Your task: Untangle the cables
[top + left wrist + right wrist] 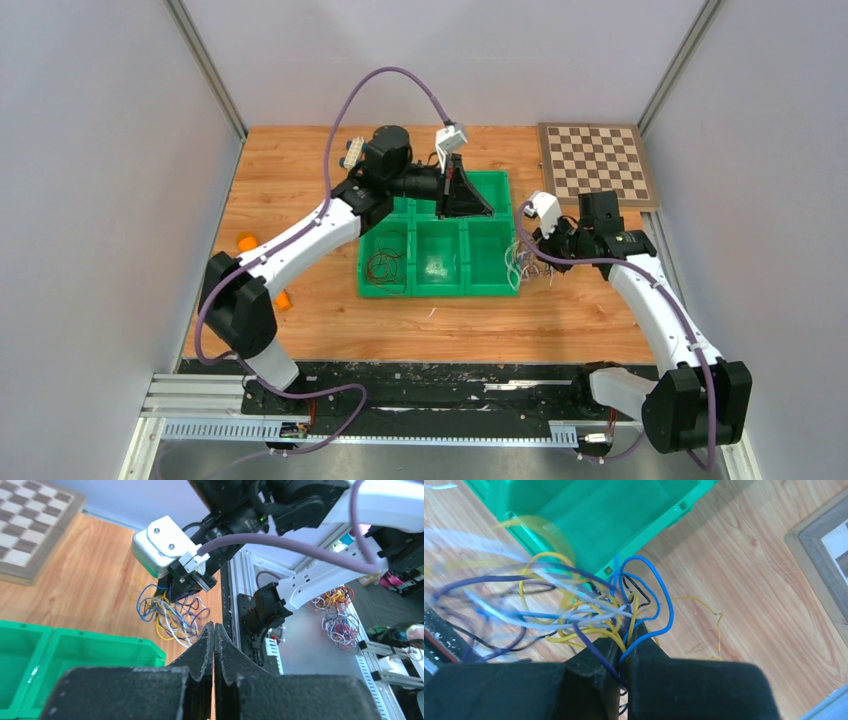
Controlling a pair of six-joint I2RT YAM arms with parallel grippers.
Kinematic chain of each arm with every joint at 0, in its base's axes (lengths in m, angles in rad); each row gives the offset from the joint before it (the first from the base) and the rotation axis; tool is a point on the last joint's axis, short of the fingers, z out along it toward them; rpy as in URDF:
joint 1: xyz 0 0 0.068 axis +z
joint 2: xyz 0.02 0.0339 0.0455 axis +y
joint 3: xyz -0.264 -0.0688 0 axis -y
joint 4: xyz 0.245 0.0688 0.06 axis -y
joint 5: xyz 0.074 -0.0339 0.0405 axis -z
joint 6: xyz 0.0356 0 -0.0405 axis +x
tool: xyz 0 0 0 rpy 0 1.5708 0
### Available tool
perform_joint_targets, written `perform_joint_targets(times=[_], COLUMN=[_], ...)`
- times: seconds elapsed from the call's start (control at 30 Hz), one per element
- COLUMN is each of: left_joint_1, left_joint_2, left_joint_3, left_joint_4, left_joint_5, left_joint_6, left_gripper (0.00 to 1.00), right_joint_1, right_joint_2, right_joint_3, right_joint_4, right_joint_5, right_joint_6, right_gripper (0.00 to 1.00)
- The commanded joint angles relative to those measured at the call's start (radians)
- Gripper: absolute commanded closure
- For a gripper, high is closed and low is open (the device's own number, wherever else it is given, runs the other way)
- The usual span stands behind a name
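A tangle of thin cables [589,612] in yellow, blue, dark purple, black and white hangs from my right gripper [624,630], whose jaws are shut on several strands. The bundle [522,262] is held just right of the green tray's right end and shows in the left wrist view [167,611] under the right gripper. A few dark red cables [383,266] lie in the tray's near left compartment. My left gripper [462,196] is shut and empty above the tray's far compartments, its fingertips [208,630] pressed together.
The green compartment tray [437,291] stands mid-table. A chessboard [596,162] lies at the far right. Two orange bits [246,242] lie on either side of the left arm. Further cable bundles [336,622] lie off the table.
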Motion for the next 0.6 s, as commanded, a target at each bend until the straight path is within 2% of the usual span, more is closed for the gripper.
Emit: perform_joint_targets(times=[0.0, 0.1, 0.2, 0.23, 0.27, 0.33, 0.4, 0.47, 0.57], left_joint_1=[0.033, 0.055, 0.055, 0.055, 0.055, 0.046, 0.023, -0.007, -0.038], left_joint_2=[-0.11, -0.15, -0.159, -0.152, -0.146, -0.123, -0.109, -0.094, -0.043], left_joint_3=[-0.001, -0.032, -0.048, -0.058, -0.06, -0.057, -0.058, -0.055, -0.038], left_joint_4=[0.073, 0.077, -0.03, -0.047, -0.071, -0.093, -0.097, -0.097, -0.079], left_joint_5=[0.05, 0.055, 0.032, 0.02, 0.003, 0.002, -0.01, -0.018, -0.007], left_joint_6=[-0.045, -0.039, 0.06, 0.083, 0.088, 0.097, 0.116, 0.14, 0.107], left_gripper=[1.0, 1.0, 1.0, 0.92, 0.69, 0.42, 0.29, 0.23, 0.22], right_joint_1=[-0.022, -0.024, -0.025, -0.024, -0.024, -0.024, -0.022, -0.017, 0.0], right_joint_2=[-0.002, -0.005, -0.019, -0.023, -0.027, -0.03, -0.032, -0.033, -0.034], right_joint_3=[0.007, 0.018, 0.039, 0.047, 0.054, 0.068, 0.077, 0.084, 0.093], right_joint_4=[0.065, 0.068, 0.069, 0.069, 0.068, 0.068, 0.067, 0.068, 0.067], right_joint_5=[0.019, 0.002, -0.056, -0.076, -0.091, -0.114, -0.133, -0.151, -0.154], right_joint_6=[-0.012, 0.0, 0.021, 0.027, 0.03, 0.042, 0.051, 0.058, 0.073], right_gripper=[0.98, 0.99, 1.0, 1.0, 1.0, 1.0, 1.0, 1.0, 1.0])
